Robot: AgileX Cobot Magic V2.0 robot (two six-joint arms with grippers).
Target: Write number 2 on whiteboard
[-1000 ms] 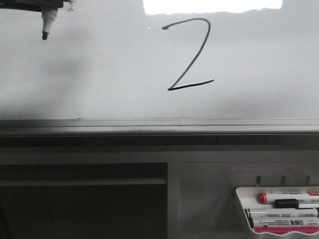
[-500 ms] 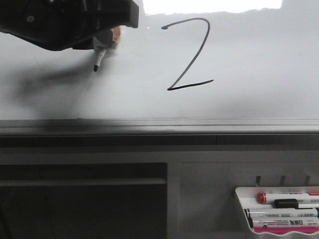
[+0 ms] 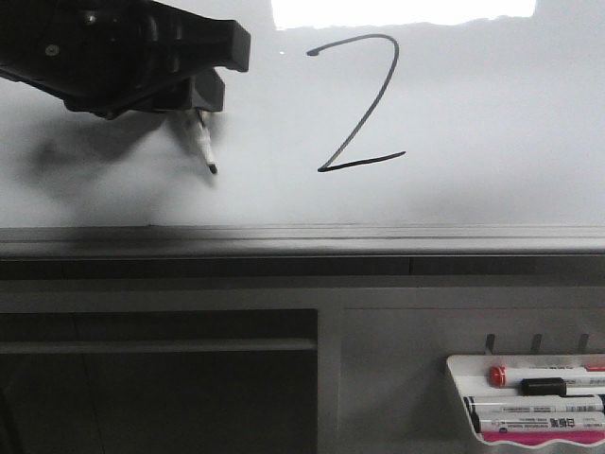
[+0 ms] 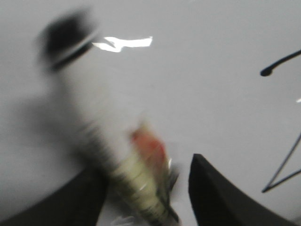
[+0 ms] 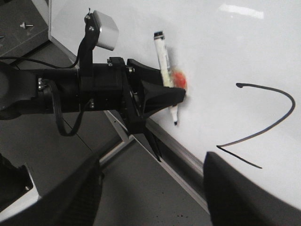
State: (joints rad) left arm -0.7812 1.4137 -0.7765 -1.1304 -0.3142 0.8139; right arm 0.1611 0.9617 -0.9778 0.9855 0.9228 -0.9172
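Note:
The whiteboard (image 3: 492, 113) fills the upper front view, with a grey ledge (image 3: 302, 241) along its lower edge. The number 2 (image 3: 352, 134) is drawn on it in thin black line, right of centre; it also shows in the right wrist view (image 5: 258, 130) and partly in the left wrist view (image 4: 282, 60). My left gripper (image 3: 203, 99) is at the board's upper left, left of the digit. A white marker (image 3: 203, 142) hangs tilted from it, tip down. In the left wrist view the marker (image 4: 117, 141) is blurred, with a gap to one finger (image 4: 211, 197). My right gripper (image 5: 150, 188) is open and empty.
A small white tray (image 3: 458, 378) at the lower right holds several markers (image 3: 539, 386). Below the ledge is a grey frame with a dark recess (image 3: 161, 378) at the lower left. The left arm (image 5: 70, 89) reaches across in front of the board's edge.
My left gripper came down into view and shifted right. The marker then slid lower and tilted, its tip moving down and right toward the digit.

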